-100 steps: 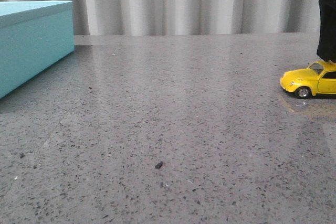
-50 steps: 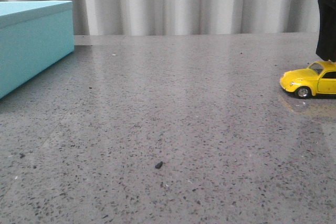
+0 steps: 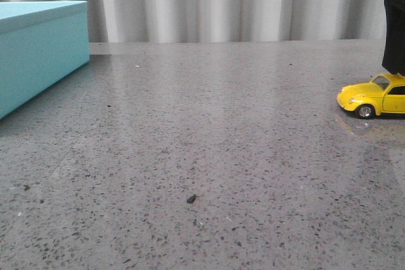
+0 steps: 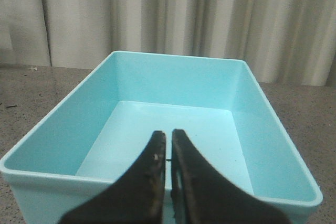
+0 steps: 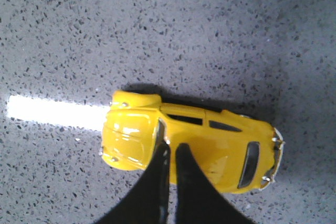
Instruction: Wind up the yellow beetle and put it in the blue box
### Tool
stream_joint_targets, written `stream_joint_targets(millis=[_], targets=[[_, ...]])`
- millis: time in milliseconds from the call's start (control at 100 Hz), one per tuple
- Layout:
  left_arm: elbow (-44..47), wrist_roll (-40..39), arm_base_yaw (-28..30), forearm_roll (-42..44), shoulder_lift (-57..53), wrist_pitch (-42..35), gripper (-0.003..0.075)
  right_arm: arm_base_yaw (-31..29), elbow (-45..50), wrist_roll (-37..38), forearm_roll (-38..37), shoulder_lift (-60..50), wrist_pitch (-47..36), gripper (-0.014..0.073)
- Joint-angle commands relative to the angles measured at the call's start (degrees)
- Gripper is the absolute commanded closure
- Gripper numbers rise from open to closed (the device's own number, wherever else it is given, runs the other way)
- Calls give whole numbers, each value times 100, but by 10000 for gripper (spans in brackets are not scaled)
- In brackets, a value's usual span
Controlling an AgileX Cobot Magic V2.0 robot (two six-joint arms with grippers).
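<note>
Yellow beetle (image 5: 190,141) sits beneath the right gripper (image 5: 171,150), fingers together; left gripper (image 4: 168,139), also closed, hovers over the blue box (image 4: 63,145).

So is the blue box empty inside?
Yes, empty. The left wrist view looks into the open blue box: only bare floor, while the yellow beetle sits on the table.

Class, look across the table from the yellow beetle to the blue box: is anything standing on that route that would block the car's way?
Nothing visible does. Between the yellow beetle at the right and the blue box at the left, the grey table carries only a tiny dark speck, and the box shows no lid.
</note>
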Motion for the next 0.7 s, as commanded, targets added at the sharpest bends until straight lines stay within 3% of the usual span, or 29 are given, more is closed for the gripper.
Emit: stream_joint_targets(millis=[0,300,690], targets=[[-216,-49,-8,4,81,-432,741,3,-185,-9,-50,-63,-19,655],[-216,-49,-8,4,71,-432,741,-4,-185,2,-121,126,-42,655],[-216,-49,-8,4,71,-432,741,-48,-175,433,-846,126,102,655]])
